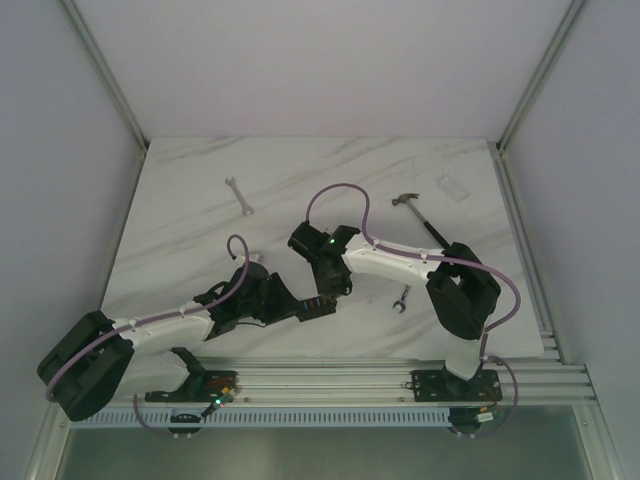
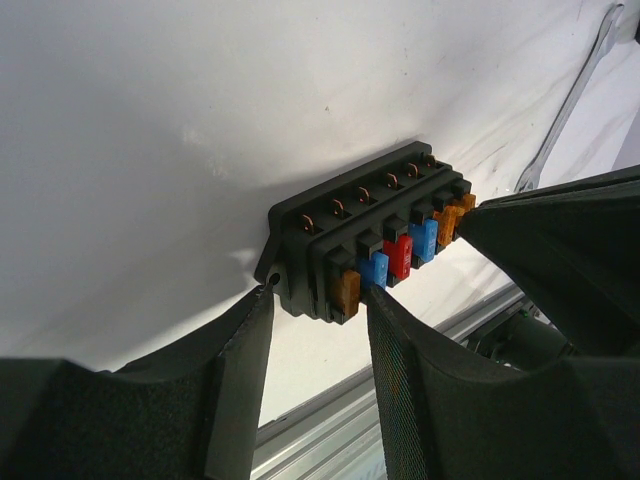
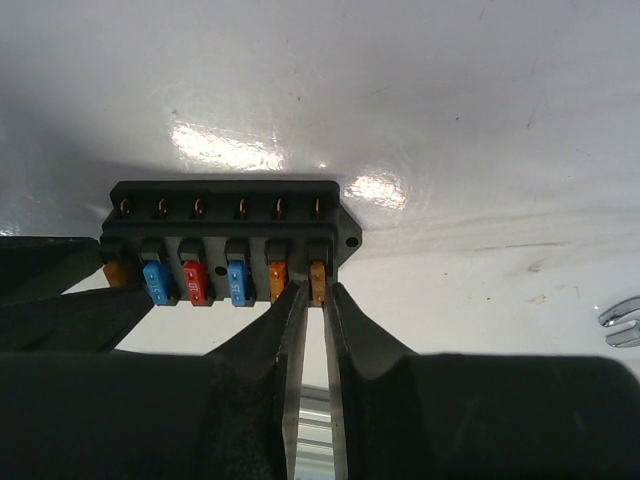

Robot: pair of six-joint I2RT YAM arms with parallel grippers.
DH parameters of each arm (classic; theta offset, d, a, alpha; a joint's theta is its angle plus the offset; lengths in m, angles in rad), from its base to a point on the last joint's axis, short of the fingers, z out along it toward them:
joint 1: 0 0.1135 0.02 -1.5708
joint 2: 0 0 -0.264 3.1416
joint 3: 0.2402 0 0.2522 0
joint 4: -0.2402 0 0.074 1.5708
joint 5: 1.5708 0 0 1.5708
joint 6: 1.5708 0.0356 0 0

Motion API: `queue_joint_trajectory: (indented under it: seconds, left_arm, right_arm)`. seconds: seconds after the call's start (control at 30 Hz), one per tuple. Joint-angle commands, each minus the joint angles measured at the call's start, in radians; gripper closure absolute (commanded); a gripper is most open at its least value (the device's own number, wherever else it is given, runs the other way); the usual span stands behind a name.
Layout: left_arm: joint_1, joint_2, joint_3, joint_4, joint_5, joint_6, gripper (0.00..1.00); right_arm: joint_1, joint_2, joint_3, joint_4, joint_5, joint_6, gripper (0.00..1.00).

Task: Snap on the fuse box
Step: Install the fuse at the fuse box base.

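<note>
Right wrist: we likely seat the three-o'clock orange fuse (image 3: 318,283).
Left gripper (image 2: 320,296) clamps fuse box (image 2: 370,230); right gripper (image 3: 318,300) hold unclear; press squarely next.

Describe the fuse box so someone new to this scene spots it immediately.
On the white marble table, look near the front edge, between the left end effector and the right end effector. The fuse box is the small black rectangular block there. Its row of orange, blue and red fuses sets it apart from the plain metal wrench nearby.
</note>
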Motion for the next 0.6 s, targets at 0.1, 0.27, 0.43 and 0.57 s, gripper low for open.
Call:
queue_joint_trajectory:
  seconds: [0.1, 0.27, 0.43, 0.57]
  left_arm:
    - [-0.006, -0.004, -0.013, 0.001, 0.005, 0.012, 0.48]
    - [-0.006, -0.006, -0.014, 0.001, 0.004, 0.012, 0.48]
    - [-0.006, -0.005, -0.015, 0.001, 0.005, 0.013, 0.48]
    - [-0.006, -0.006, -0.017, 0.001, 0.003, 0.011, 0.48]
  right_arm:
    - [-0.001, 0.013, -0.002, -0.041, 0.025, 0.019, 0.82]
    - [-0.001, 0.02, -0.008, -0.042, 0.017, 0.016, 0.91]
    - [-0.001, 0.042, -0.02, -0.044, -0.017, 0.008, 0.97]
    - [0.0, 0.069, -0.039, -0.052, -0.02, 0.005, 1.0]
